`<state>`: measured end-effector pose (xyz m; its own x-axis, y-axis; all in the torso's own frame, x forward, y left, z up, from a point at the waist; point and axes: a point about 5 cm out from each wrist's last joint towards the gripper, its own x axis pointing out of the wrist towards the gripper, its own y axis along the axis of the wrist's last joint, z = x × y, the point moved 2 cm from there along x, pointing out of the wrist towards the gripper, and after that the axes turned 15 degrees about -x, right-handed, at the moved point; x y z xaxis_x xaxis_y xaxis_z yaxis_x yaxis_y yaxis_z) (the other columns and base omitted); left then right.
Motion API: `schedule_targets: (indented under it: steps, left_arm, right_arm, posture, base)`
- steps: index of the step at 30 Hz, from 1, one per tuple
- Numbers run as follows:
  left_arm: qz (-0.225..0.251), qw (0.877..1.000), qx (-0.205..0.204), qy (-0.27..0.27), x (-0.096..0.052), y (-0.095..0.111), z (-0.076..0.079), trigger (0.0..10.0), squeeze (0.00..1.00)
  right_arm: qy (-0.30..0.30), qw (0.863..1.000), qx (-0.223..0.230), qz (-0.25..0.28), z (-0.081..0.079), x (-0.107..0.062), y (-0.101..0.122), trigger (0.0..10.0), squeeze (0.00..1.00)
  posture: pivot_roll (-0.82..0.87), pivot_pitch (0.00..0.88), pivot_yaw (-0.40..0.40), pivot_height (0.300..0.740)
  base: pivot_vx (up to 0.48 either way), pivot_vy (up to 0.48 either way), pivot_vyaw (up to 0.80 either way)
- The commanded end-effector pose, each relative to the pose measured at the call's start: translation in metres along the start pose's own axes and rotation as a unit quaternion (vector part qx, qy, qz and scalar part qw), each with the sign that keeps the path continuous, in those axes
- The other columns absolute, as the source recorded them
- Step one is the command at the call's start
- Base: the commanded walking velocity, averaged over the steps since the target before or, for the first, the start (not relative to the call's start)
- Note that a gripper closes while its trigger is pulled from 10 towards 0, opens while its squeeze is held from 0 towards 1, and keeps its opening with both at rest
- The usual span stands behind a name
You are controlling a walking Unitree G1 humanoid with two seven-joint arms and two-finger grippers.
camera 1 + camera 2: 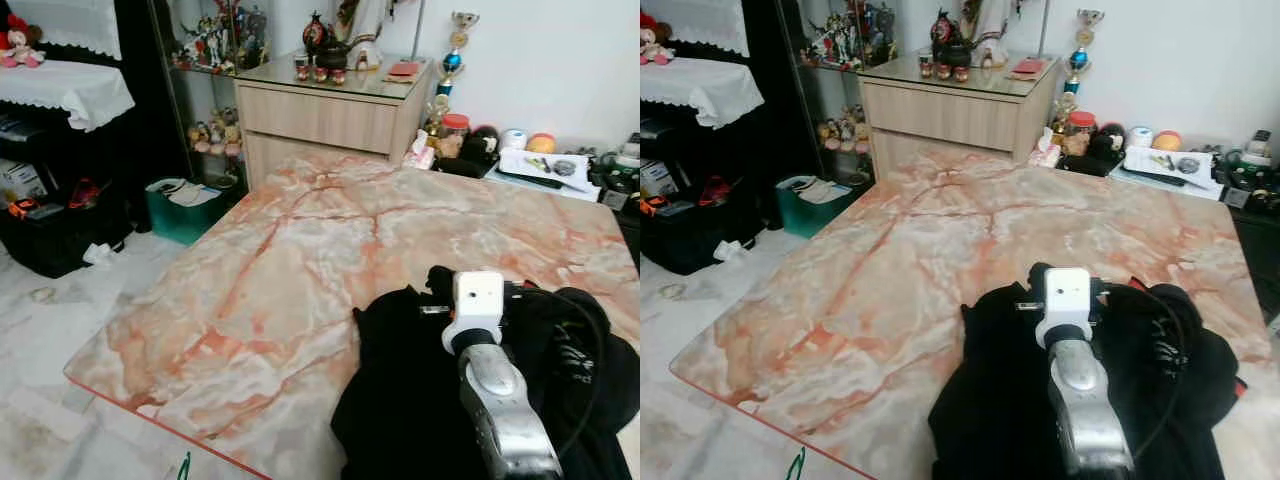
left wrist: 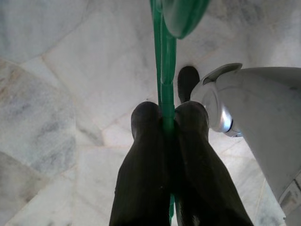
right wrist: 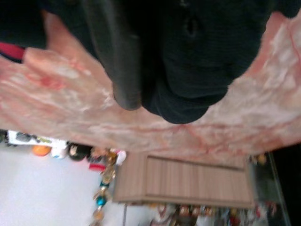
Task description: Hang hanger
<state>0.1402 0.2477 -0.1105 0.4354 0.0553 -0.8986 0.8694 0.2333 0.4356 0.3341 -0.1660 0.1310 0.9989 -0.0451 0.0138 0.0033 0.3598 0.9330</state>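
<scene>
My left gripper [image 2: 168,113] is shut on a thin green hanger [image 2: 162,56], held low over the pale tiled floor beside the table. The hanger's green tip [image 1: 183,467] pokes up past the table's near edge. A crumpled black garment [image 1: 400,400] lies on the near right part of the pink marble table [image 1: 280,260]. My right arm reaches over the garment, and its gripper [image 1: 445,283] is held up well above the table top. In the right wrist view the black cloth [image 3: 183,89] bulges out over the marble.
A wooden cabinet [image 1: 330,115] with ornaments stands behind the table. A green bin [image 1: 185,205] and black boxes [image 1: 50,235] sit on the floor at the left. A low shelf with clutter [image 1: 545,165] runs along the back right wall. The table's corner [image 1: 75,372] juts out at the near left.
</scene>
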Motion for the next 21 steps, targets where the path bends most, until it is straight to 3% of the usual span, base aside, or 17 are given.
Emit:
schedule_targets:
  steps: [1,11,21]
  left_arm:
    - [-0.003,1.0,0.002,-0.003,0.0,-0.001,0.001,10.0,0.0]
    - [-0.008,1.0,0.009,-0.001,0.0,-0.003,0.001,10.0,0.0]
    - [-0.011,1.0,0.011,-0.002,0.0,-0.006,0.002,10.0,0.0]
  right_arm:
    - [-0.004,1.0,0.007,0.0,-0.001,-0.006,0.003,10.0,1.0]
    - [0.028,0.999,0.012,-0.016,-0.013,-0.039,0.002,10.0,1.0]
    - [0.066,0.998,0.015,-0.005,-0.024,-0.049,0.009,10.0,1.0]
  posture:
    - [0.14,0.0,0.008,0.74]
    - [0.14,0.0,-0.005,0.74]
    - [0.13,0.0,-0.012,0.74]
  base:
    - [0.0,0.0,0.0]
    - [0.0,0.0,0.0]
    - [0.0,0.0,0.0]
